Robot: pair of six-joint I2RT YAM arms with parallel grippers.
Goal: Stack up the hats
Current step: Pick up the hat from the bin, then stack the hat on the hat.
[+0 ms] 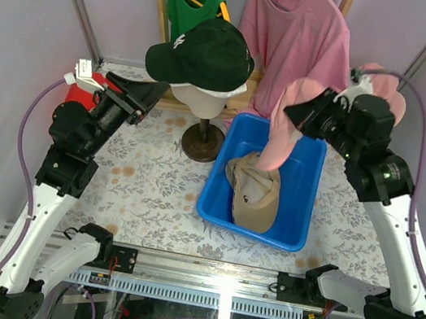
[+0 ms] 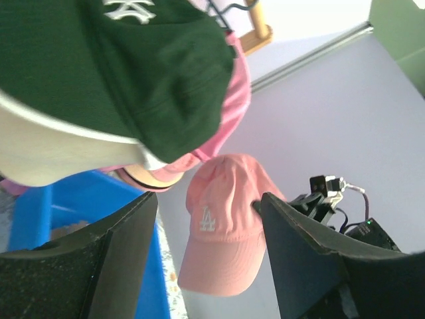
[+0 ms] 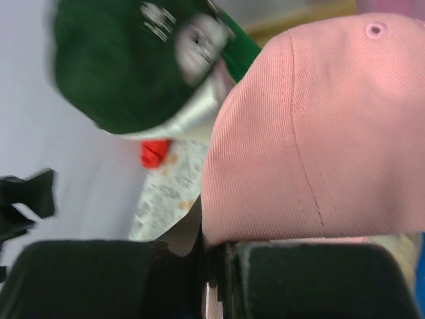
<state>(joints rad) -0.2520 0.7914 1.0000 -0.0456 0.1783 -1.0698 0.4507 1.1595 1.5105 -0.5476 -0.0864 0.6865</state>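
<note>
Inspector: Right gripper [image 1: 302, 114]?
Checker: Clamped on pink cap [image 1: 283, 139], held above blue bin [image 1: 217, 208] containing tan cap [image 1: 256, 194]
Inspector: Left gripper [image 1: 152, 93]?
Checker: Jaws apart, empty, beside green cap [image 1: 207, 51] on the mannequin head [image 1: 204, 100]

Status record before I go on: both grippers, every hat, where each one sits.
right gripper: shut on the pink cap, held up over the blue bin
left gripper: open, empty, beside the mannequin head
pink cap: hanging from the right gripper
tan cap: lying in the blue bin
green cap: on the mannequin head, over a white hat
not yet stacked: pink cap, tan cap
</note>
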